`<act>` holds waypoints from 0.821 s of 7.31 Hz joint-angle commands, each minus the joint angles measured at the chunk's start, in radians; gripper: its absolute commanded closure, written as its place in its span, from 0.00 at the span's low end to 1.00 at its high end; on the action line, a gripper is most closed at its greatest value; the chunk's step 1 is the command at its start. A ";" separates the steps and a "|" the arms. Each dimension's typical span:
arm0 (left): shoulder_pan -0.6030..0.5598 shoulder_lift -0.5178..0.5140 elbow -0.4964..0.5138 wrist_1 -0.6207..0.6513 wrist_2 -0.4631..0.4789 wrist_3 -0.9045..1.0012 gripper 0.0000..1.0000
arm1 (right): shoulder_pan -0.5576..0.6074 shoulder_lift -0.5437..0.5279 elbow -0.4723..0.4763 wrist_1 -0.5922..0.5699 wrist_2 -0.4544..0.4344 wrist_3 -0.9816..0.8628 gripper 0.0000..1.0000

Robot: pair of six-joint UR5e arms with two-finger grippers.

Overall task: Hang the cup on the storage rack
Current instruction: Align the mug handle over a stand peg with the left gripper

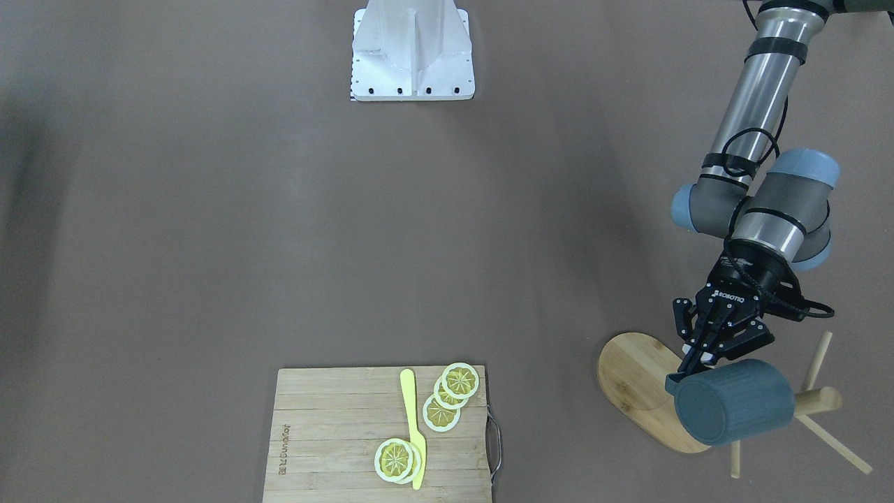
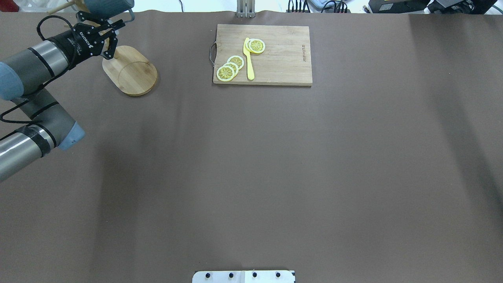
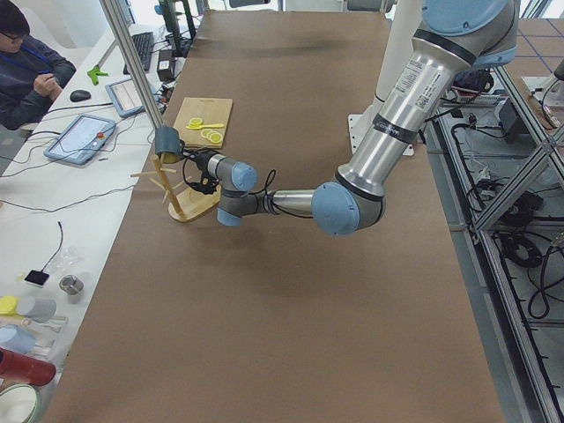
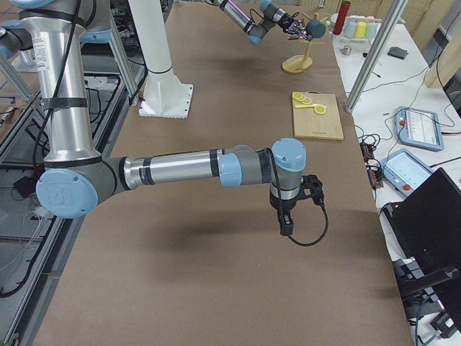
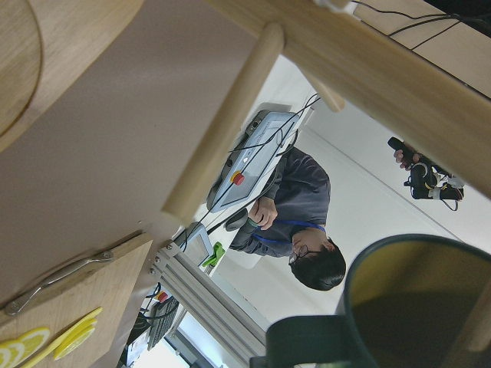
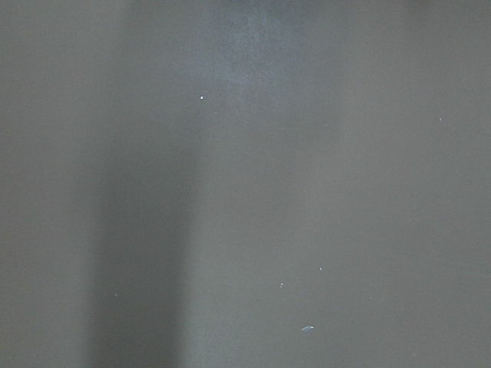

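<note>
The slate-blue cup [image 1: 733, 402] is held tilted on its side high up at the bamboo storage rack [image 1: 632, 377], against the post among the pegs. It does not hang freely on a peg yet. My left gripper [image 1: 704, 358] is closed on the cup's handle. The left wrist view shows the cup's yellow interior [image 5: 418, 303] and the rack's post [image 5: 368, 69]. My right gripper [image 4: 288, 222] hangs over bare table far from the rack. Only the exterior right view shows it, so I cannot tell its state.
A bamboo cutting board [image 1: 328, 433] with lemon slices [image 1: 441, 412] and a yellow knife [image 1: 413, 426] lies at the table's far edge, well to the side of the rack. The robot's white base [image 1: 412, 49] stands at the near edge.
</note>
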 commanded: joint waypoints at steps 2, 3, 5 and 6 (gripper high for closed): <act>-0.001 -0.002 0.015 -0.001 0.002 -0.006 1.00 | 0.000 0.000 0.005 -0.001 0.000 0.000 0.00; -0.001 0.000 0.015 -0.001 0.000 -0.008 1.00 | 0.001 0.000 0.005 -0.001 0.000 0.000 0.00; -0.001 0.002 0.015 -0.033 -0.020 -0.008 1.00 | 0.000 -0.002 0.006 -0.001 0.000 0.001 0.00; -0.001 0.018 0.015 -0.061 -0.023 -0.006 1.00 | 0.000 -0.002 0.006 -0.001 0.000 0.008 0.00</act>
